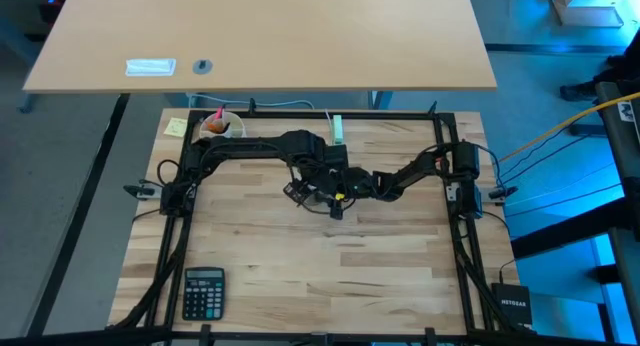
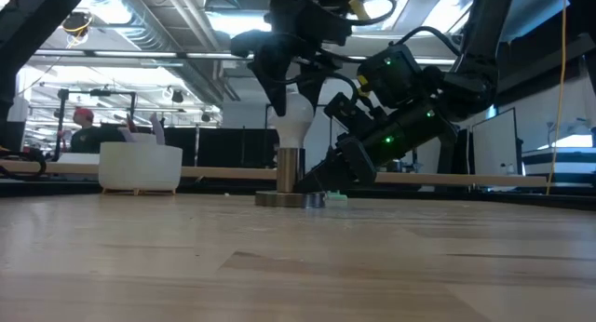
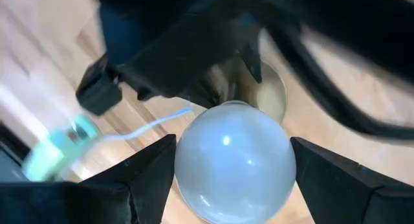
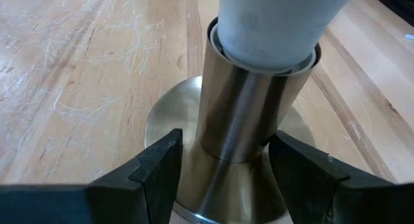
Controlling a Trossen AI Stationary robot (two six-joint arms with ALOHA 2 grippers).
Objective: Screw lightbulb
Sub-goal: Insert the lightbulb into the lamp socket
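Note:
The white frosted lightbulb stands upright with its base down in the tube of a silvery metal socket, whose round foot rests on the wooden table. My left gripper comes down over the bulb and is closed on it. My right gripper reaches in low from the table's right side and is closed on the socket tube. In the high view both arms meet mid-table and hide the bulb. A thin white cord runs off from a small green-and-white piece. My left gripper pinches the bulb's round glass head between its two fingers, one on each side. The fingers come from above, pointing down. The bulb stands upright in the socket. My right gripper has the socket's upright tube, low down near the foot, between its two fingers. They come slanting down from the table's right side, across the tube. The socket's foot rests flat on the table.
A white bowl with pink and orange contents and a yellow note lie at the far left. A small green-and-white piece lies at the far edge and a calculator near the front left. A person shows in the room beyond.

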